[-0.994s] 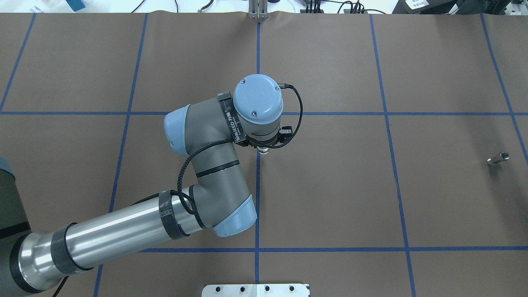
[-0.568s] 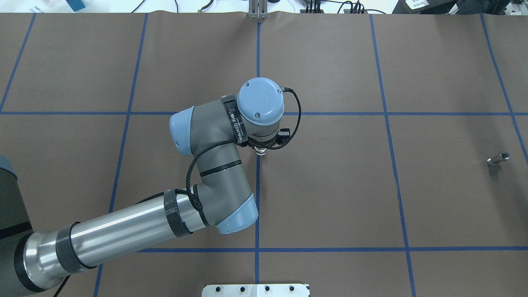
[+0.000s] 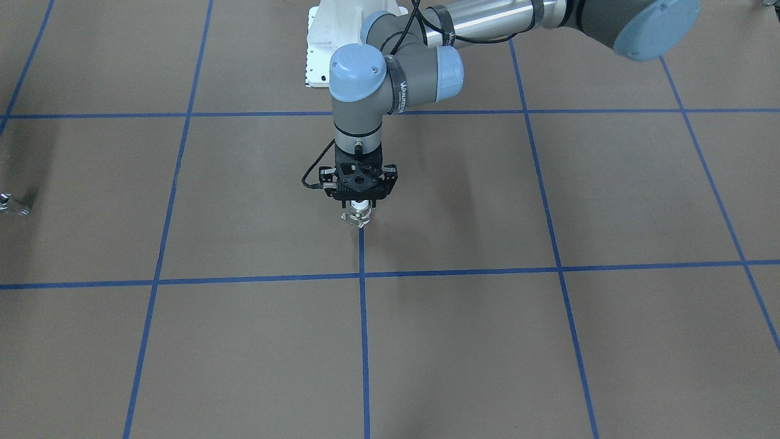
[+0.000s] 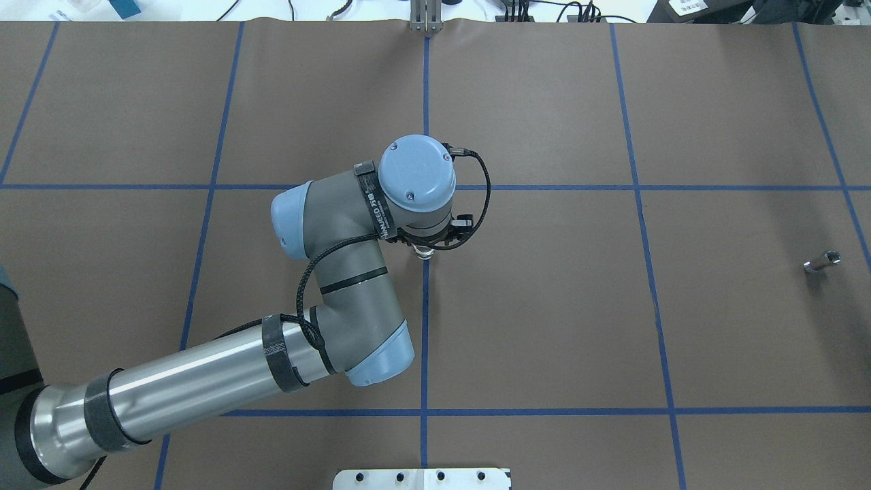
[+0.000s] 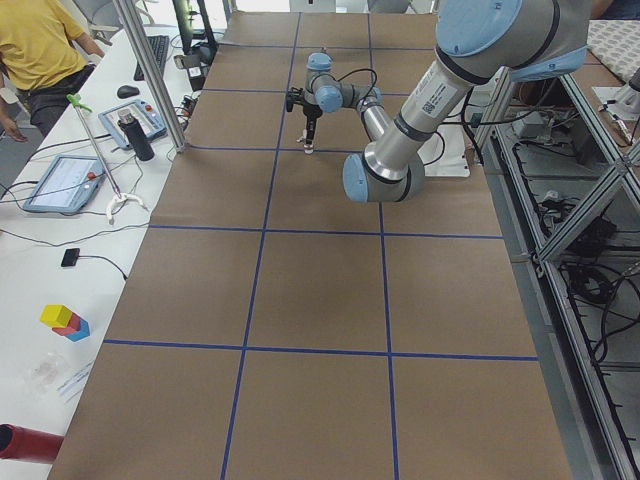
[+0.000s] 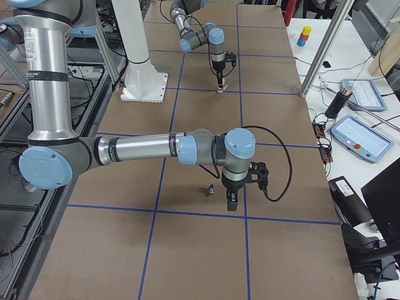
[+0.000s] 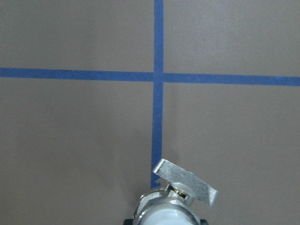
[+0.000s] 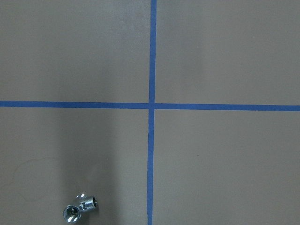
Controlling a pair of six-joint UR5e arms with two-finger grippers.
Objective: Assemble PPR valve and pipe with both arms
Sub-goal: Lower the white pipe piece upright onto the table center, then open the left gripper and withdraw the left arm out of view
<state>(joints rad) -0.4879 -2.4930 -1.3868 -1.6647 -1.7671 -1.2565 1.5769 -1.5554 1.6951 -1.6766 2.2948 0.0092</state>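
Observation:
My left gripper [image 3: 361, 206] points straight down over the table's middle and is opening around the PPR valve [image 3: 358, 216], just above the brown mat. In the left wrist view the valve [image 7: 168, 208] shows its white end and flat side lever. It also peeks out under the wrist in the overhead view [image 4: 424, 254]. The silver pipe [image 4: 822, 261] lies on the mat far to the right, and shows in the front view [image 3: 12, 204]. My right gripper [image 6: 232, 201] hangs close beside the pipe [image 6: 211, 188]; I cannot tell whether it is open. The right wrist view has the pipe [image 8: 79, 209] at its bottom left.
The white bolted pedestal base [image 4: 422, 478] stands at the table's near edge. Blue tape lines grid the brown mat [image 4: 544, 306]. Side benches hold tablets [image 6: 364, 135], a bottle [image 5: 140, 135] and aluminium posts [image 6: 322, 50] past the far table edge.
My left wrist has moved down slightly, carrying the valve with it. The pipe has not moved.

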